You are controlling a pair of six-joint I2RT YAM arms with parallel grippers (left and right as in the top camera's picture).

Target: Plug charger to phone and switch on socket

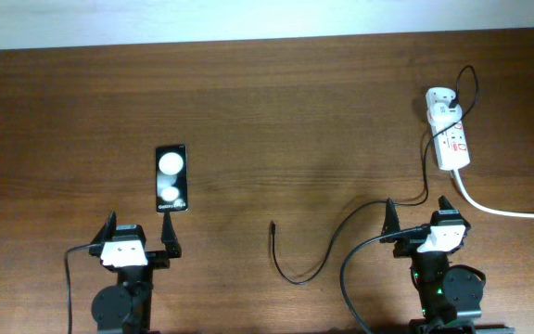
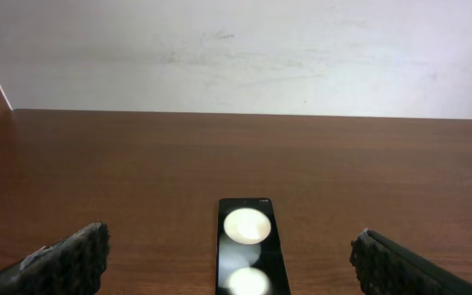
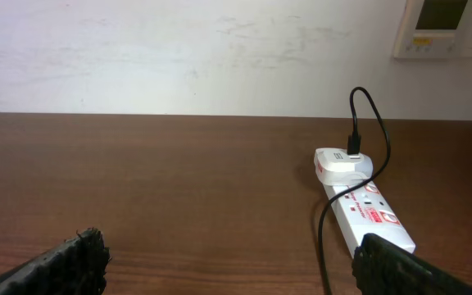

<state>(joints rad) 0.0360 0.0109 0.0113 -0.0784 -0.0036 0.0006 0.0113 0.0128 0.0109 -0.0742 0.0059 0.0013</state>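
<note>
Looking down on a brown wooden counter (image 1: 295, 111), two robot arms sit along its near edge. A small black phone (image 1: 171, 177) lies flat and face up, its long side pointing away from the arms. Its screen is lit, showing two white round blobs and a line of small white text.

The left fingers (image 1: 168, 237) sit just on the near side of the phone, spread wide apart and holding nothing. In the left wrist view the phone lies between the two finger pads, apart from both.

Far to the right of the phone and a little farther back lies the socket (image 1: 450, 139), a white oblong power strip with red markings. A thick white cord (image 1: 499, 210) runs from its near end off to the right. Whether its switch is on cannot be told.

The charger (image 1: 341, 228) is a thin black cable. Its white adapter (image 1: 440, 98) is seated in the far end of the socket. From there the cable loops and trails back toward the phone. Its plug tip (image 1: 273, 225) rests on the counter to the right of the phone and slightly nearer the arms, well apart from it.

The right fingers (image 1: 389, 221) are well to the right of the phone, on the near side of the socket. They too are spread wide and grip nothing; the cable passes close by them.
</note>
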